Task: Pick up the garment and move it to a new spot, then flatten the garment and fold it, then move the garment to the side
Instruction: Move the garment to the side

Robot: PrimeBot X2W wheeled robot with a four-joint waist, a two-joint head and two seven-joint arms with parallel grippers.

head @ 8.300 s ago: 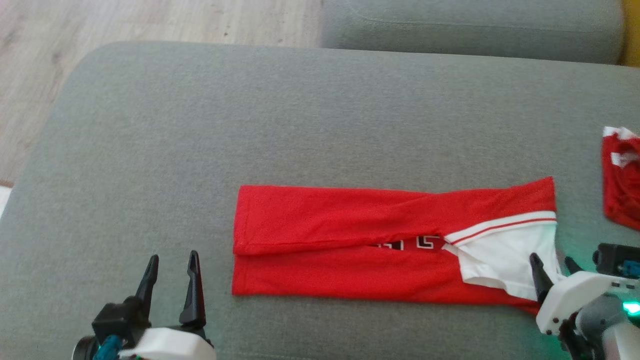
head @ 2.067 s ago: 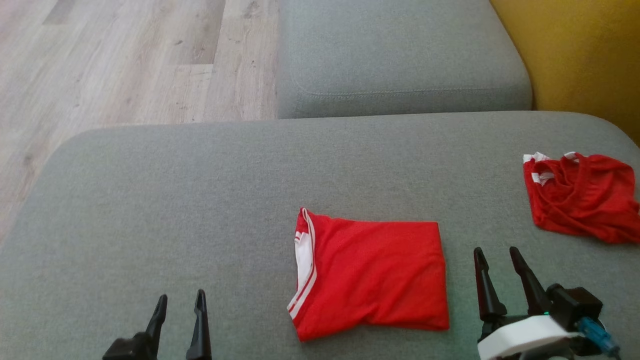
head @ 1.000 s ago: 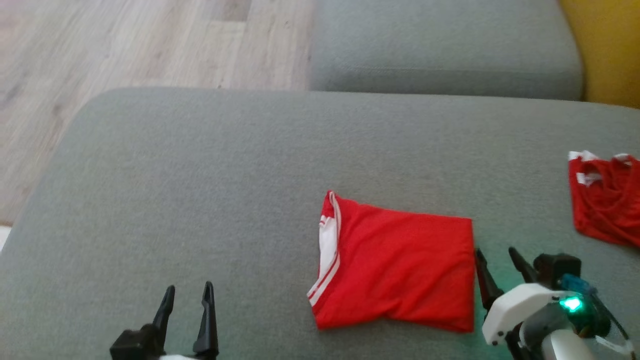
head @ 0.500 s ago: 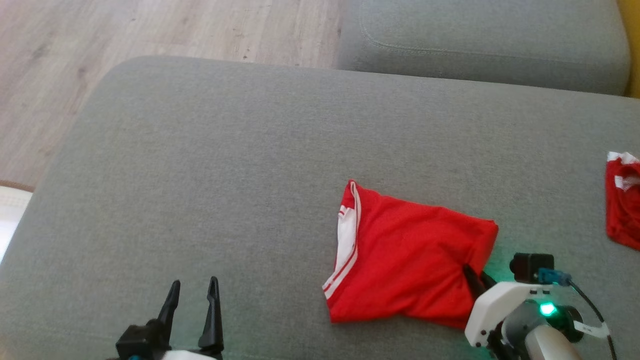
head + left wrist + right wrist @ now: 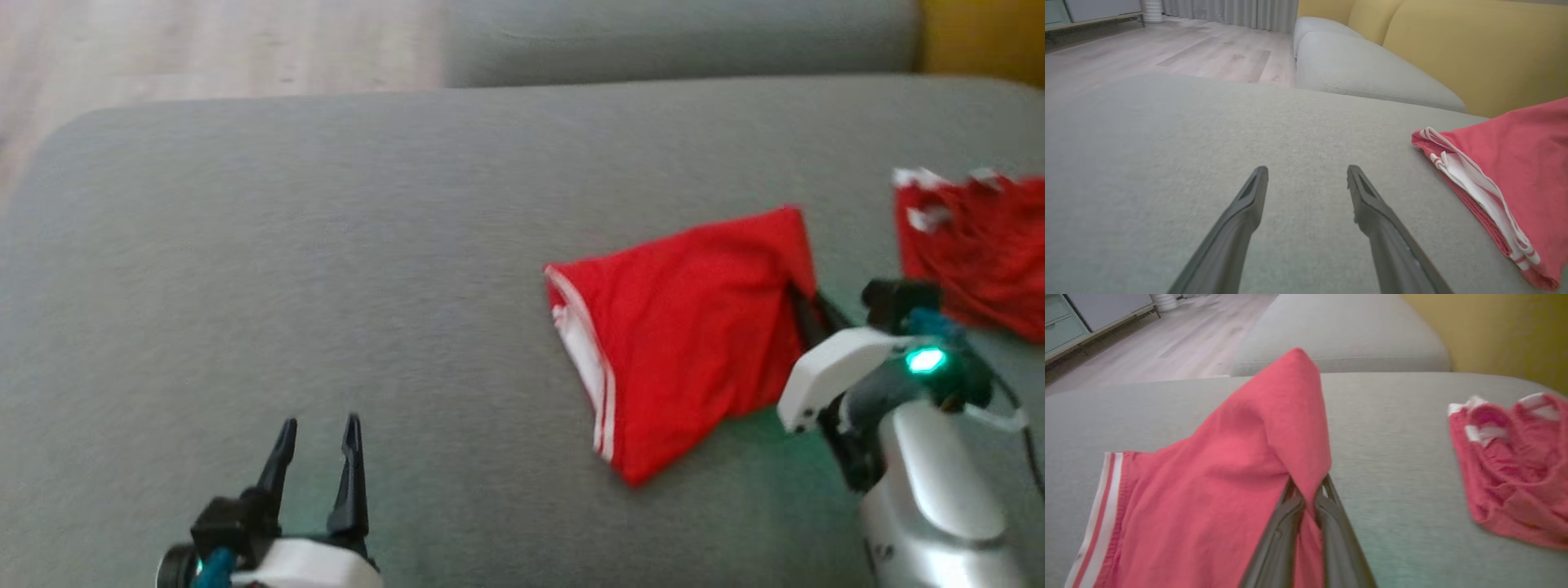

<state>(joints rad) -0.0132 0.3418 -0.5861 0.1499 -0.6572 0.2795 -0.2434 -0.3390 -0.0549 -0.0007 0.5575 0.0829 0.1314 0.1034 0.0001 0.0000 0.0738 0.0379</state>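
Item: my claw (image 5: 1307, 494), 6 o'clock, clamped on the garment (image 5: 1229, 477), red, folded, one corner peaked toward 12, striped trim at 8. Item: red shorts (image 5: 1506, 473), 3 o'clock, crumpled on grey cushion (image 5: 1392, 428).

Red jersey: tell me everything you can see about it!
The jersey is thin, soft-looking red cloth, folded into a small packet. Along its left edge lie white sleeve layers with red-and-white striped trim. No letters or number show. The right hand is shut on its right edge and holds that side up, so one corner stands in a peak. The trimmed side seems to rest on the grey cushion.
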